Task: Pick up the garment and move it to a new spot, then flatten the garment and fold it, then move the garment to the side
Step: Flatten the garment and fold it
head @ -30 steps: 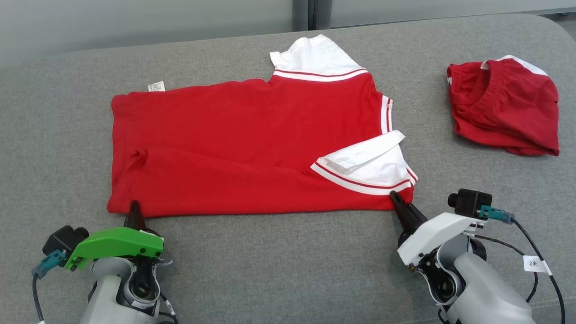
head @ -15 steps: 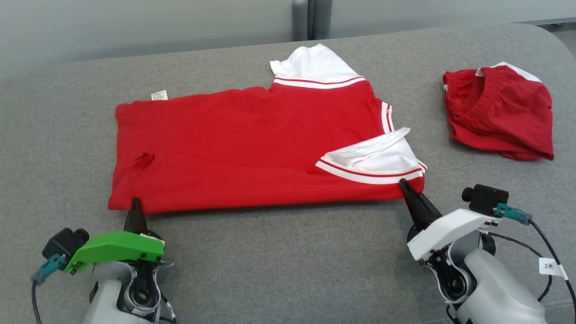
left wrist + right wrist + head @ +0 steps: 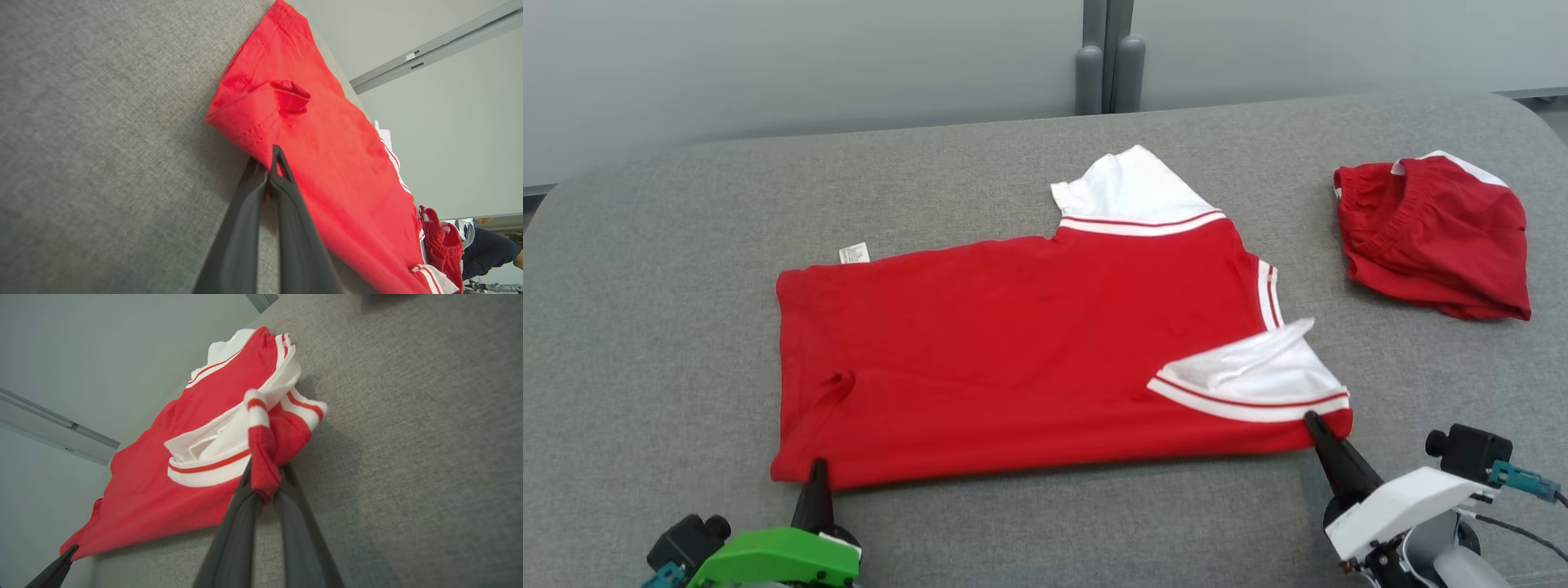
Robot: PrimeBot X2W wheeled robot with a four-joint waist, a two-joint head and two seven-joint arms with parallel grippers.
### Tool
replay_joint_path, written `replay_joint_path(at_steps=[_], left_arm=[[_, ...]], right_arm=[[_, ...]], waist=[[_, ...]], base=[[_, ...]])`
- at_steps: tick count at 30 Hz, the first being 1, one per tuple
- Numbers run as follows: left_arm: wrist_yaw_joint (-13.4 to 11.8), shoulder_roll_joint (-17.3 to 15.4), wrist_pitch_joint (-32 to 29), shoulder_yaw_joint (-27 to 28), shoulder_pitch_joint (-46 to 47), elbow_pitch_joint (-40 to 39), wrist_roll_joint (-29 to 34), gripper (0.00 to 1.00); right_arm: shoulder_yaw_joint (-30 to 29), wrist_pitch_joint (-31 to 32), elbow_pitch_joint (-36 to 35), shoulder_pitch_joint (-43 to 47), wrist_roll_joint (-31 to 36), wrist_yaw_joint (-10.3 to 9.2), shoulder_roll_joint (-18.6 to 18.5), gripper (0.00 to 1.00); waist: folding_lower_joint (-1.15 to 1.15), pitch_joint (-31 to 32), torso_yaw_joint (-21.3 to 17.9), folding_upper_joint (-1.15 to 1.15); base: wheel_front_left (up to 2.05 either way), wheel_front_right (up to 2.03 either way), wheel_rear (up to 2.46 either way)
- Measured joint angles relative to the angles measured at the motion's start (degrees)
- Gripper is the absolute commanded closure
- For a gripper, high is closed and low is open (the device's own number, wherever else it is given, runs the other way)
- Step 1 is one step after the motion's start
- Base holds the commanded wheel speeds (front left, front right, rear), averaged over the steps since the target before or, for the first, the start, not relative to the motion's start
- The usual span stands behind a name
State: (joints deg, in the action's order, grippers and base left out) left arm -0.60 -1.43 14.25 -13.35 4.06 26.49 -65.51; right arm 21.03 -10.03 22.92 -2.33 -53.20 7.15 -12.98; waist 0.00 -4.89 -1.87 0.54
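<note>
The left gripper (image 3: 266, 163), its two long, smooth dark fingers pressed together, pinches the stitched hem at one lower corner of the garment (image 3: 1029, 343); in the head view its tip sits at the lower left of the frame, against the cloth's near edge. The right gripper (image 3: 264, 486) is clamped on a bunched fold of red cloth beside the nearer sleeve, at the lower right of the head view. The garment is a soft red knit T-shirt with white sleeves trimmed in thin red stripes. It is spread sideways across the middle of the frame, mostly flat, with a small puckered crease near its lower left and the near sleeve crumpled over itself. A small white care tag (image 3: 854, 254) pokes out at its upper left edge. It lies on a grey padded surface (image 3: 686, 245) of coarse woven fabric with rounded corners. At the upper right, well apart, sits a rumpled pair of red shorts (image 3: 1433, 233) with a gathered elastic waistband.
</note>
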Motion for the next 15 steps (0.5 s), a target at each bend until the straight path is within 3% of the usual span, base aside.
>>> replay_joint_path(at_steps=[15], left_arm=[[-3.3, -0.8, 0.0, -2.2, -6.5, -5.2, 3.6, 1.0]], right_arm=[[0.9, 5.2, -4.1, 6.7, -1.4, -0.71, -2.5, 1.0]], waist=[[0.0, 0.4, 0.1, 0.0]], base=[[0.0, 0.0, 0.0]])
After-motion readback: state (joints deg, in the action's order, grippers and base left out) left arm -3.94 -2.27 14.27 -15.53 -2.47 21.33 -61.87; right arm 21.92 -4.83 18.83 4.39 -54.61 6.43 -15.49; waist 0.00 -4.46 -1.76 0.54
